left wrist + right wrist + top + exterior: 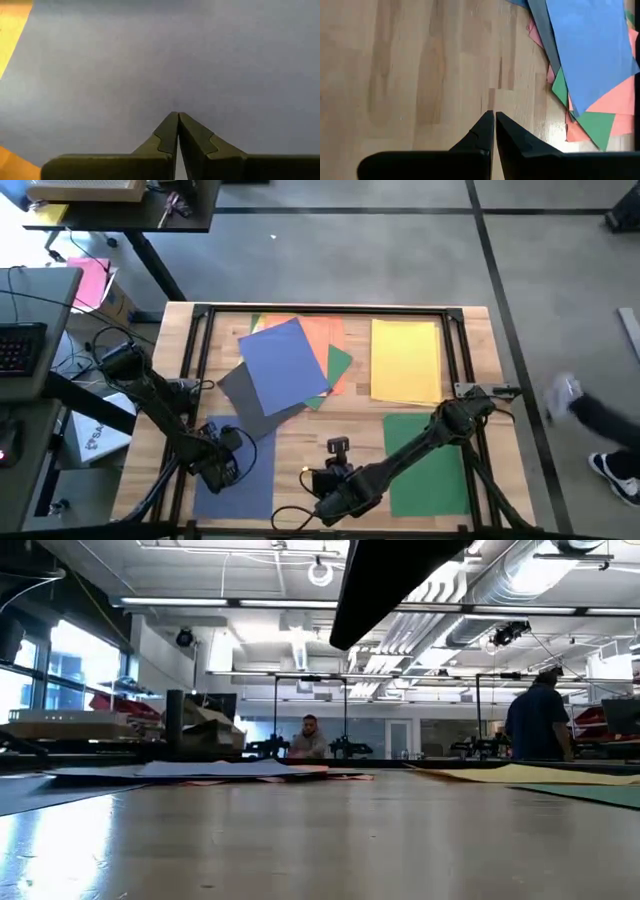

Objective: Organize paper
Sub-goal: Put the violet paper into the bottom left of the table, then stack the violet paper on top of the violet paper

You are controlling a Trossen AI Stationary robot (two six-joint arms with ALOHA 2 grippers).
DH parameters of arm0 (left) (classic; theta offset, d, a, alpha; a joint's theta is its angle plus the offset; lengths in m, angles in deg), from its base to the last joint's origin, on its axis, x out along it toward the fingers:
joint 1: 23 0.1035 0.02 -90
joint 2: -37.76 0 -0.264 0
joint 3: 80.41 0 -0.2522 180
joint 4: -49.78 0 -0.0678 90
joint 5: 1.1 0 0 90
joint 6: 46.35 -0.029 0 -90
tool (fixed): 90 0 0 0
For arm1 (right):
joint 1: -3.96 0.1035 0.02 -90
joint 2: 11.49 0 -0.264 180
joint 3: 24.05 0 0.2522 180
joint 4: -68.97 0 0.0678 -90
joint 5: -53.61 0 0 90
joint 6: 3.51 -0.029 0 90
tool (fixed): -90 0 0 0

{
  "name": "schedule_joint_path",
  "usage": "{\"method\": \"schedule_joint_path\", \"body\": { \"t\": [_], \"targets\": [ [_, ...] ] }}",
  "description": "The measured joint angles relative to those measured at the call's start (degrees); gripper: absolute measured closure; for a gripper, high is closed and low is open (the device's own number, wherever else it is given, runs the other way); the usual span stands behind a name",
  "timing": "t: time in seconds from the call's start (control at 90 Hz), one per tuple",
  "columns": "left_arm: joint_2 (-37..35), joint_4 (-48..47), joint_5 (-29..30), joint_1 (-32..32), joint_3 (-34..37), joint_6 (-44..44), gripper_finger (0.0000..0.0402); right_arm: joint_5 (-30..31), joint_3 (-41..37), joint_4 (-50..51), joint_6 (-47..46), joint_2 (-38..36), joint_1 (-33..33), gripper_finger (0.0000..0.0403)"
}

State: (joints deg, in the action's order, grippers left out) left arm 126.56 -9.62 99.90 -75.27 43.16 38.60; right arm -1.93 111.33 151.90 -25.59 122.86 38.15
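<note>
Across the upper middle of the high view, on the wooden table (pixel 480 330), lies a loose heap of paper: a blue sheet (pixel 285 365) on top, turned askew with its long axis running from upper left to lower right, an orange sheet (pixel 325 335) and a green corner (pixel 340 362) showing beneath it, and a dark grey sheet (pixel 248 402) poking out at lower left. To the right a yellow sheet (pixel 405 360) lies squared to the table edge, long axis up and down the frame, with a green sheet (pixel 425 460) below it lying the same way. At lower left a second blue sheet (pixel 245 480) lies lengthwise up the frame.

The left gripper (pixel 222 463) sits over that lower blue sheet; in its wrist view its fingers are pressed together with nothing between them, the tips low over or touching the paper (pixel 150 60). The right gripper (pixel 335 480) hangs at the lower middle over bare wood, its fingers likewise closed and empty, the heap (pixel 590 55) lying ahead of it.

Judging by this, the step in hand is working on the heap. Light, flat pressure with the closed tips should drag a sheet from it without buckling; pushing along the long axis and keeping its edges parallel with the table edge would leave it square like the yellow and green ones.
</note>
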Motion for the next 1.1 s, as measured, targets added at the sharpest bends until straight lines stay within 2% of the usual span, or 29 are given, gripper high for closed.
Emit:
{"method": "schedule_joint_path", "body": {
  "t": [0.167, 0.322, 0.433, 0.567, 0.656, 0.9, 1.1],
  "targets": [
    [-1.5, -1.7, -0.5, 0.1, 0.1, 0.3, 0.0401, -0.1, 2.6, -1.0, 1.0, 0.0, 0.1, 0.0403],
    [-3.1, -2.4, -0.3, 1.0, 0.1, 0.3, 0.0401, 1.3, 6.8, -6.4, 9.8, -0.1, -0.1, 0.0403],
    [-4.5, -2.8, -0.2, 1.7, 0.1, 0.3, 0.0401, 0.3, 6.7, -9.4, 15.3, -0.1, -1.7, 0.0398],
    [-6.7, -3.1, 0.4, 2.1, -0.3, 0.8, 0.0401, -3.2, 1.8, -16.5, 19.7, -0.1, -5.6, 0.0375],
    [-7.9, -4.4, 5.1, 2.1, -1.7, 1.9, 0.0401, -5.8, -2.2, -18.5, 22.2, 0.0, -8.9, 0.0351],
    [-7.9, -3.7, 24.6, 4.2, -1.3, 2.5, 0.0401, -6.8, -11.0, -17.0, 27.9, -1.9, -20.2, 0.0279],
    [-7.8, -3.0, 30.4, 9.7, 1.9, 2.2, 0.0401, -11.7, -22.0, -20.6, 31.8, -11.3, -29.4, 0.0248]
  ]
}}
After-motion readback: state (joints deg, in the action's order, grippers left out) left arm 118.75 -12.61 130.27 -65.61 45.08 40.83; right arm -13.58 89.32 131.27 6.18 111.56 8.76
